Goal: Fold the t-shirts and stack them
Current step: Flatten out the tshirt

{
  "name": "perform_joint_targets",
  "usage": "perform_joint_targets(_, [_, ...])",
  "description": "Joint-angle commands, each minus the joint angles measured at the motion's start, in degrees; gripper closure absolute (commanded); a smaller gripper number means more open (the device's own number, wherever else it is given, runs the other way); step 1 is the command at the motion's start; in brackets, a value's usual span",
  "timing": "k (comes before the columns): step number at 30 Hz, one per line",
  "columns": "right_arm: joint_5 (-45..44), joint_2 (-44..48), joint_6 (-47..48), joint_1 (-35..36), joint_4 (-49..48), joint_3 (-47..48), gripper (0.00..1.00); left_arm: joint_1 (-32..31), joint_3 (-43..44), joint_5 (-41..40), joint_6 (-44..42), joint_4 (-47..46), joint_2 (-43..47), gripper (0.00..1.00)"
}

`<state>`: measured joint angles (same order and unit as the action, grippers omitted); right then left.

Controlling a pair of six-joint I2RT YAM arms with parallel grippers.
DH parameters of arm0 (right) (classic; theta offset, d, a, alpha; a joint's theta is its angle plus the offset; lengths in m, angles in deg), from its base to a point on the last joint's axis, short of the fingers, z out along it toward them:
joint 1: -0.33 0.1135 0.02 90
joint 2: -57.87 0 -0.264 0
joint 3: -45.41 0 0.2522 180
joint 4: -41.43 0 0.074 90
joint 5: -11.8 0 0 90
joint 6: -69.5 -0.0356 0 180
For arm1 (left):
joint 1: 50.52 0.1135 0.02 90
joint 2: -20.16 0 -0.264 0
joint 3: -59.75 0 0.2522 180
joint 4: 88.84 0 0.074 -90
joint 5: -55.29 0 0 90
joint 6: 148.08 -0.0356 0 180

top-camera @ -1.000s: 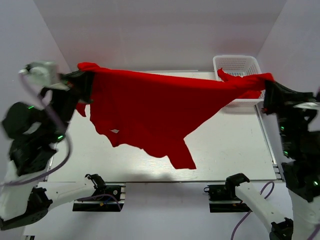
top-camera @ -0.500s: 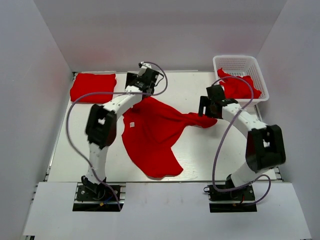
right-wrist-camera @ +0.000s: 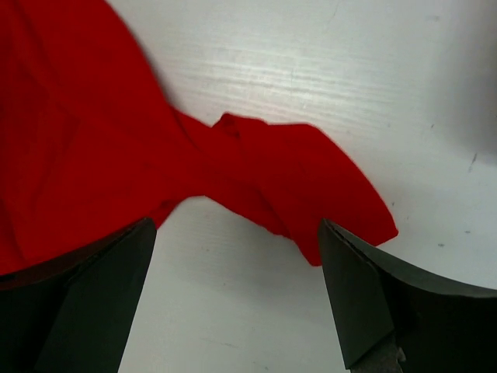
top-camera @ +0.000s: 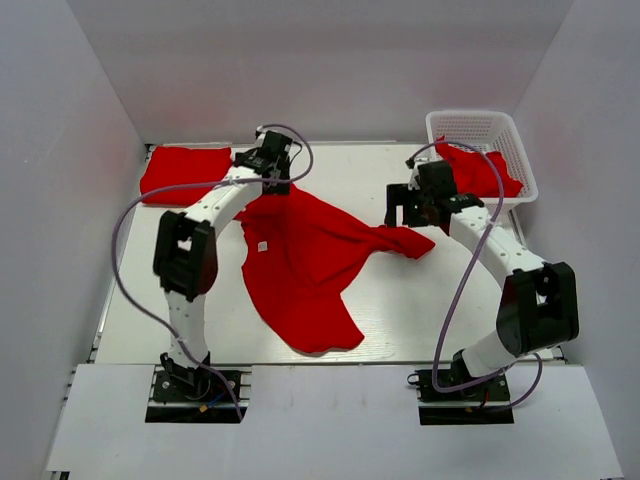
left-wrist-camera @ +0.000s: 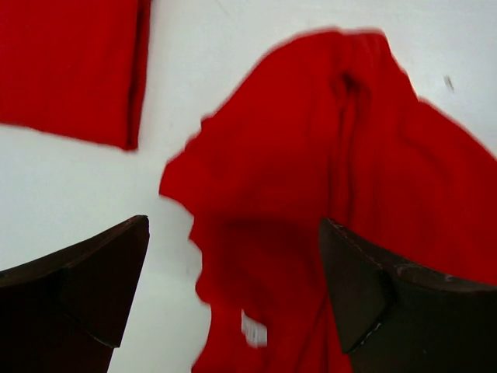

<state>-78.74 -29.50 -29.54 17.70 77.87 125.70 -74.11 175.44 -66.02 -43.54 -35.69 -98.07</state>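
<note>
One red t-shirt [top-camera: 300, 265] lies crumpled and unfolded in the middle of the table, a white label [left-wrist-camera: 254, 330] showing near its collar. A folded t-shirt [top-camera: 185, 170] rests at the back left, and another t-shirt [top-camera: 480, 172] sits bunched in the white basket [top-camera: 478, 122]. My left gripper [top-camera: 272, 180] hovers open over the spread shirt's back left corner [left-wrist-camera: 326, 179], nothing between its fingers [left-wrist-camera: 78, 295]. My right gripper [top-camera: 408, 212] is open just above the shirt's right sleeve tip [right-wrist-camera: 295, 171], holding nothing.
White walls close in the table at the left, back and right. The basket stands in the back right corner against the table's right edge. Both arms' cables loop over the table. The folded shirt's edge [left-wrist-camera: 70, 62] is close to my left gripper.
A second ago both grippers held the shirt stretched in the air. It has since dropped onto the table, both grippers have opened, and both have moved lower.
</note>
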Motion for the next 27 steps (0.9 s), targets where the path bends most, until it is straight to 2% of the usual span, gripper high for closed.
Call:
perform_joint_targets(1, [4.40, 3.87, 3.24, 0.30, -1.32, -2.88, 0.10, -0.05, -8.47, 6.77, 4.61, 2.17, 11.78, 0.01])
perform_joint_targets(5, [9.40, 6.86, 4.81, 0.39, -3.77, -6.40, 0.10, -0.66, -23.15, 17.30, 9.52, -2.12, 21.27, 0.01])
perform_joint_targets(7, [16.24, 8.00, 10.76, 1.44, -4.66, -8.24, 0.10, -1.19, -33.59, 21.35, 11.98, -3.62, 25.92, 0.01])
perform_joint_targets(8, [17.83, 8.18, 11.32, 2.49, -4.66, -8.25, 0.10, -1.19, -33.64, 22.77, 12.00, -4.50, 27.25, 0.01])
perform_joint_targets(9, [18.20, 8.10, 11.85, 2.93, -4.31, -8.25, 0.10, -1.19, -38.25, 24.44, 13.22, -5.11, 28.57, 0.01])
perform_joint_targets(15, [16.53, 5.38, 13.43, 8.73, -3.08, -7.20, 0.10, -1.72, -52.77, 33.67, 15.60, -11.09, 36.66, 0.01])
perform_joint_targets(19, [16.36, 0.98, 13.61, 14.62, -2.90, -4.65, 0.10, -1.72, -56.13, 37.72, 14.81, -13.82, 39.31, 0.01])
perform_joint_targets(27, [13.38, -9.38, 12.29, 23.67, -5.89, 0.36, 0.10, -1.72, -55.61, 33.95, 14.19, -12.25, 41.86, 0.01])
